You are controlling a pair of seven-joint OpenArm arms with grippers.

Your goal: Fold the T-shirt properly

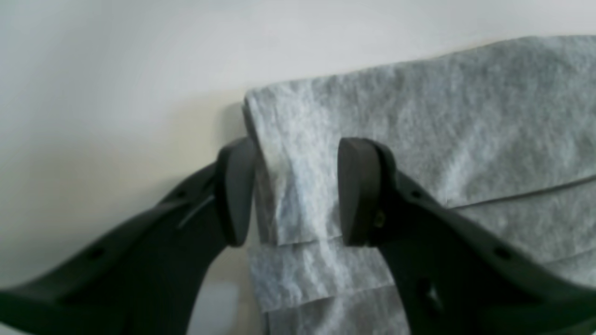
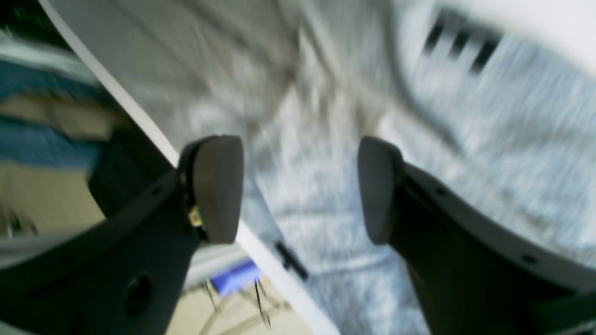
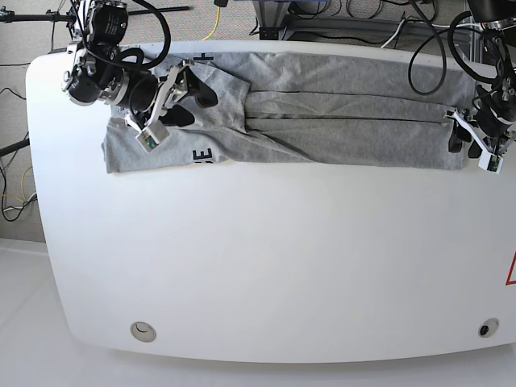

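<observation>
Straddling the T-shirt (image 1: 419, 116) corner, left end effector (image 1: 298, 190) parted; right end effector (image 2: 300, 186) parted above.

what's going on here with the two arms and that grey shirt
A two-arm robot is partway through folding a grey T-shirt, which lies as a long band across the far side of the white table. The left gripper straddles one folded corner, jaws not closed. The right gripper hovers open over the other end, near the black lettering.
</observation>
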